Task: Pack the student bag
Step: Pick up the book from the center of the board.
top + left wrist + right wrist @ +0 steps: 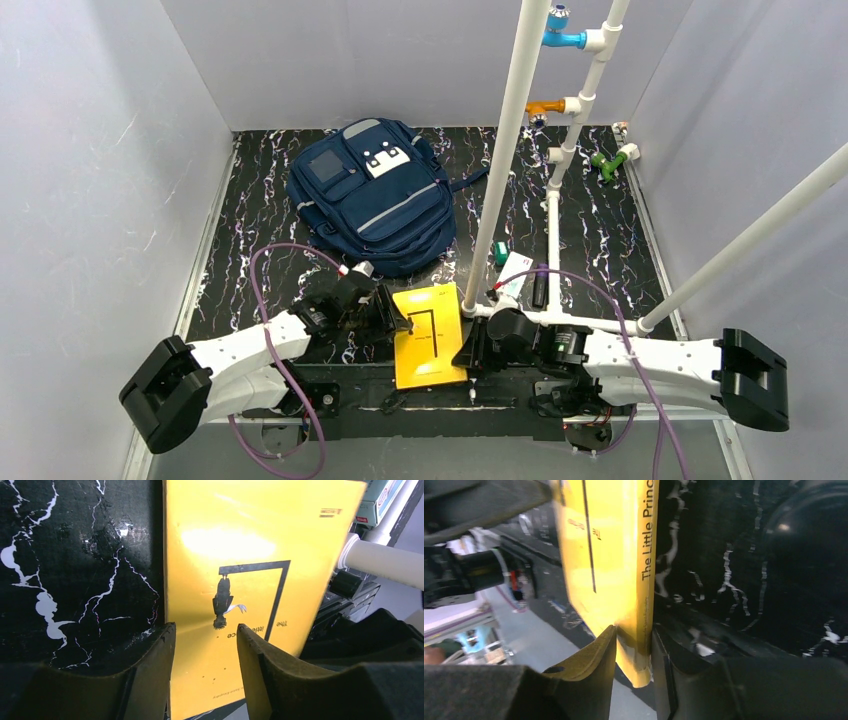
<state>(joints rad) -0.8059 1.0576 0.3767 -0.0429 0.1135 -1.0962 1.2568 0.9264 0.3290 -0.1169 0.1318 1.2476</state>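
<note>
Jaws of the right gripper (634,650) clamp the spine edge of a thin yellow paperback book (428,335) lying at the near edge of the black marbled table (250,230). We see the left gripper (205,647) with jaws apart over the book's left side. The large navy blue fabric backpack (375,200) lies far back, left of centre, apart from the book.

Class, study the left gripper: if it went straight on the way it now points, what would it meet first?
The yellow book: its cover fills the view between the left gripper's parted fingers, right ahead. Depth is unclear, so it may already be touching.
</note>
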